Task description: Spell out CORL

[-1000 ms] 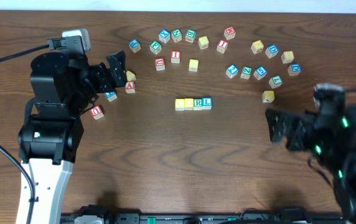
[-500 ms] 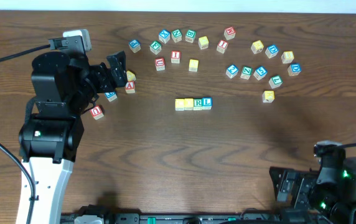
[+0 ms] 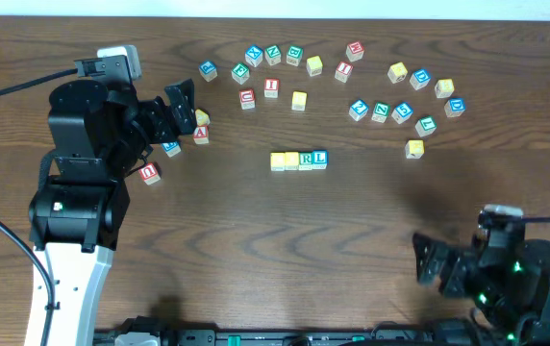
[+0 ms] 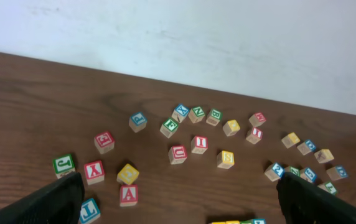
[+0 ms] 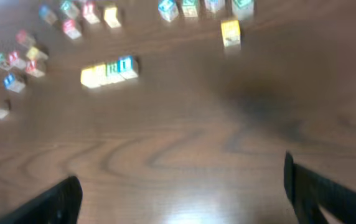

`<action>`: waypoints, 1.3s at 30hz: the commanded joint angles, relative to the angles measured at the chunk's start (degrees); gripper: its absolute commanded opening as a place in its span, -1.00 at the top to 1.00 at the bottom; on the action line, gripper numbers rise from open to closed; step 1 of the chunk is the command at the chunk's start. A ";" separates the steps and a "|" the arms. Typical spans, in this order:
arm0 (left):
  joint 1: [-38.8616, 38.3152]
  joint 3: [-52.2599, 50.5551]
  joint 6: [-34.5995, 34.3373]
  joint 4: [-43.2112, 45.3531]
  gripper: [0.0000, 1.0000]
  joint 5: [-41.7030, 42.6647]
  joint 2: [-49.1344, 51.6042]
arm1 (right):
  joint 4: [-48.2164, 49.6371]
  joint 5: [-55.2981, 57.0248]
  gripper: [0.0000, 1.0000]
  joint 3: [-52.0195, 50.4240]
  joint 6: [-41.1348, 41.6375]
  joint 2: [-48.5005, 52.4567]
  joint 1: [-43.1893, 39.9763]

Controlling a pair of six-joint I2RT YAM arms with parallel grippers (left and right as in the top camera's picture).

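A row of four letter blocks (image 3: 299,160) lies at the table's middle: two yellow, then a green R and a blue L. It also shows blurred in the right wrist view (image 5: 109,71) and at the bottom edge of the left wrist view (image 4: 237,221). My left gripper (image 3: 181,108) is open and empty over the left blocks, near the red A block (image 3: 201,135). My right gripper (image 3: 429,269) is open and empty at the front right, far from the row.
Several loose letter blocks lie in an arc along the back, from a blue one (image 3: 208,70) to a cluster at the right (image 3: 402,111). A lone yellow block (image 3: 414,149) and a red block (image 3: 150,173) sit apart.
My right arm pulled back from the table's right middle to the front right edge, then shifted slightly up. The left arm and the blocks have not moved.
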 commanded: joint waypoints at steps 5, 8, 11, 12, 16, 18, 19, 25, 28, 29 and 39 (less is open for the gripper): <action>0.26 -0.31 0.09 0.07 -0.96 -0.57 0.28 | 27.08 1.53 -0.99 -19.98 -6.29 -10.43 -0.24; 0.26 -0.31 0.09 0.07 -0.95 -0.57 0.28 | 35.76 1.53 -0.98 -27.04 -12.94 -13.29 -0.22; 0.26 -0.31 0.09 0.07 -0.95 -0.57 0.28 | 44.87 1.51 -0.99 -34.40 -18.88 -17.18 -0.22; 0.26 -0.31 0.09 0.07 -0.96 -0.57 0.28 | 47.28 1.51 -0.99 -36.39 -20.17 -18.38 -0.24; 0.26 -0.31 0.09 0.07 -0.95 -0.57 0.28 | 55.69 1.53 -0.99 -43.78 -23.06 -22.77 -0.24; 0.26 -0.31 0.09 0.07 -0.96 -0.57 0.28 | 58.23 1.57 -0.99 -46.47 -23.58 -24.44 -0.24; 0.26 -0.31 0.09 0.07 -0.95 -0.57 0.28 | 59.25 1.57 -0.99 -47.71 -23.69 -25.27 -0.24; 0.26 -0.31 0.09 0.07 -0.95 -0.57 0.28 | 60.04 1.73 -0.99 -52.68 -23.69 -28.50 -0.22; 0.26 -0.31 0.09 0.07 -0.95 -0.57 0.28 | 61.11 1.70 -0.98 -53.79 -23.65 -28.50 -0.22; 0.26 -0.31 0.09 0.07 -0.95 -0.57 0.28 | 61.16 1.70 -0.99 -53.86 -23.67 -28.50 -0.22; 0.26 -0.31 0.09 0.07 -0.96 -0.57 0.28 | 62.14 1.29 -0.99 -54.23 -19.54 -28.50 -0.24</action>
